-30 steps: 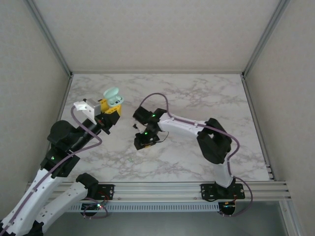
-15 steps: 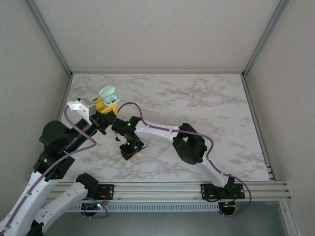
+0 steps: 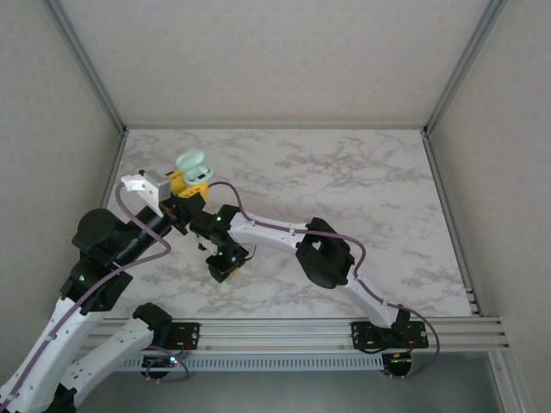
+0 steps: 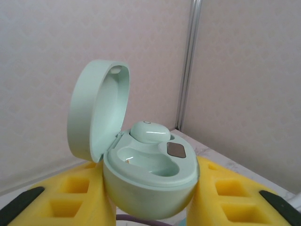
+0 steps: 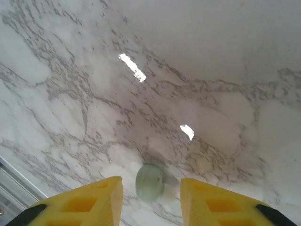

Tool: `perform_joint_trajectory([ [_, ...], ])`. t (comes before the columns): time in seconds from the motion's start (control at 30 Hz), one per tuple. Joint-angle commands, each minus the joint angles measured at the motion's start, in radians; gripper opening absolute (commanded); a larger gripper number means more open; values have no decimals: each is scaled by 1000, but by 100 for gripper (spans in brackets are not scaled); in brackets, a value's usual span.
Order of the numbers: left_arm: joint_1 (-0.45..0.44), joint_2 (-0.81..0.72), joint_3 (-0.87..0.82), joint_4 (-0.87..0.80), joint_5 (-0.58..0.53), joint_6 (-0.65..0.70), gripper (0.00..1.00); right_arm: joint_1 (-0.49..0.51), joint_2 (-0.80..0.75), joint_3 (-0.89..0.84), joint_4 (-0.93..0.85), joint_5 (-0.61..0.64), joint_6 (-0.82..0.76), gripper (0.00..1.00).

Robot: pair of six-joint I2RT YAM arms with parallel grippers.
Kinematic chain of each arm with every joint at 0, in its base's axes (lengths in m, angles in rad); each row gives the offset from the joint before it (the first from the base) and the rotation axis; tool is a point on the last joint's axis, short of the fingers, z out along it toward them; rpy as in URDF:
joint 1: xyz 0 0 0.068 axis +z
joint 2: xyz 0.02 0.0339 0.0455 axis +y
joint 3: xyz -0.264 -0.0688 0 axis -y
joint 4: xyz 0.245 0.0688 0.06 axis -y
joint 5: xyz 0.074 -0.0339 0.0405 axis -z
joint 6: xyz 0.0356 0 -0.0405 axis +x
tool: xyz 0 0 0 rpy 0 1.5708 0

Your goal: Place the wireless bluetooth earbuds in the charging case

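Pale green case point(image 4: 150, 181), lid up, is clamped in left gripper point(image 3: 191, 184) at table's 10 o'clock; seated bud point(image 4: 149, 132) in far socket, near socket empty. Right gripper point(image 5: 150, 200) straddles loose bud point(image 5: 149, 182) on marble point(image 5: 188, 94), jaws apart, holding nothing. Risk: an off-centre pinch squirts the slick bud away. Versus a second ago, right arm point(image 3: 284, 231) is only slightly further left, still near mid-table.

A pale green case point(image 4: 150, 183) is seen upright, lid opened toward 10 o'clock, one earbud point(image 4: 149, 132) seated inside; a second earbud point(image 5: 149, 182) lies on the table point(image 5: 188, 70).
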Motion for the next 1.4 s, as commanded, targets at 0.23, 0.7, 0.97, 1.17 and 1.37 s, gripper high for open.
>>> perform_joint_trajectory([
  [0.23,7,5,14,18,32,-2,24,34,82,98,-103,53,-27,35],
  [0.7,7,29,9,28,48,-5,24,45,104,125,-121,103,-6,26],
  [0.97,7,41,8,31,52,-5,24,12,9,60,-89,131,37,21],
  [1.17,7,67,2,53,65,-10,24,-108,-240,-236,104,61,117,20],
  [1.37,5,133,-16,109,95,-25,24,-281,-495,-504,262,-61,193,20],
])
